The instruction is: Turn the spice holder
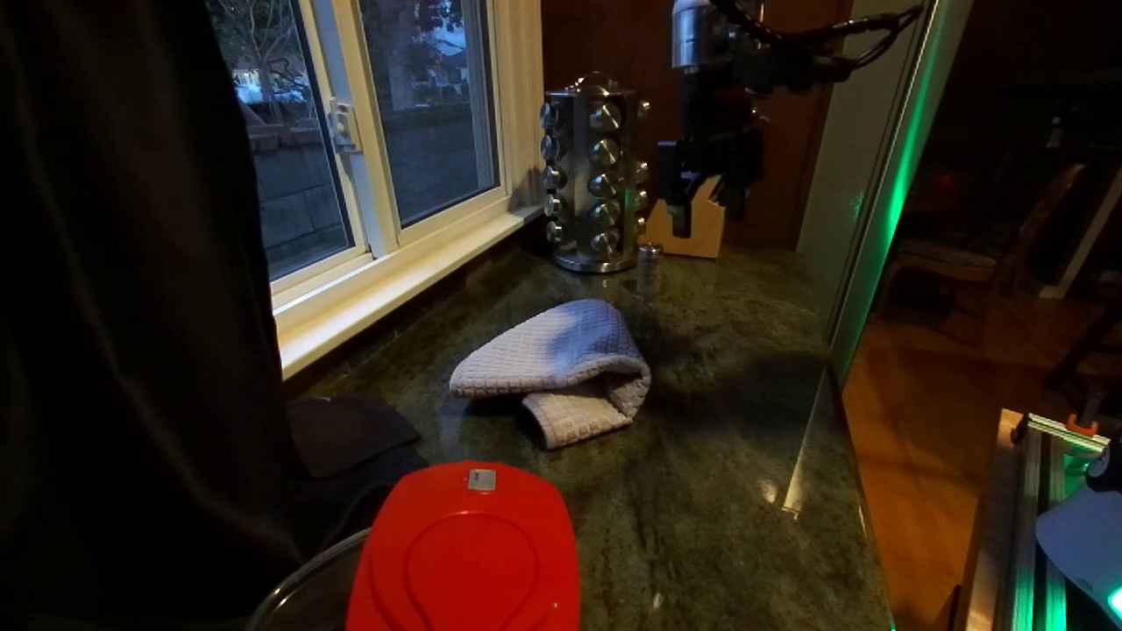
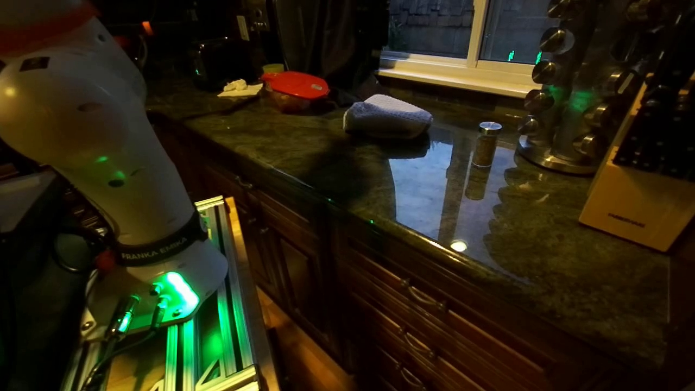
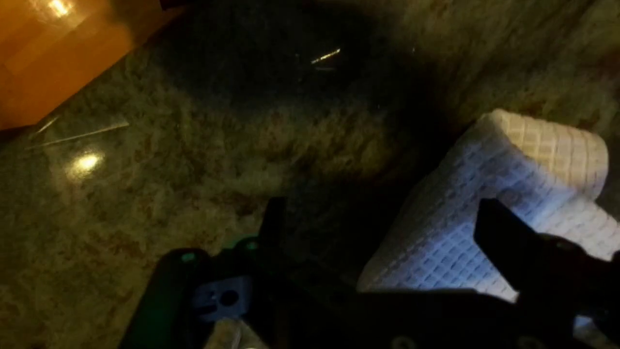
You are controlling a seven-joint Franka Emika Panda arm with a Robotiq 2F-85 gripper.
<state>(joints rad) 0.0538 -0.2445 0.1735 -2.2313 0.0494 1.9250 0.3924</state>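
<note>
The spice holder is a tall, shiny carousel rack of jars with silver lids in stacked tiers. It stands upright on the dark counter by the window, in an exterior view [image 1: 589, 175] and cut off by the top edge in an exterior view [image 2: 567, 95]. My gripper [image 1: 708, 210] hangs in the air above the counter, to the right of the spice holder in that picture and apart from it. In the wrist view my gripper [image 3: 380, 203] is open, its fingers wide apart with nothing between them. The spice holder is out of the wrist view.
A tan knife block [image 2: 635, 201] stands beside the spice holder. A small silver-lidded jar [image 2: 484, 144] stands in front of it. A folded grey towel [image 1: 561, 350] lies on the counter, also below the gripper in the wrist view [image 3: 460, 232]. A red-lidded container [image 1: 473, 543] is farther along.
</note>
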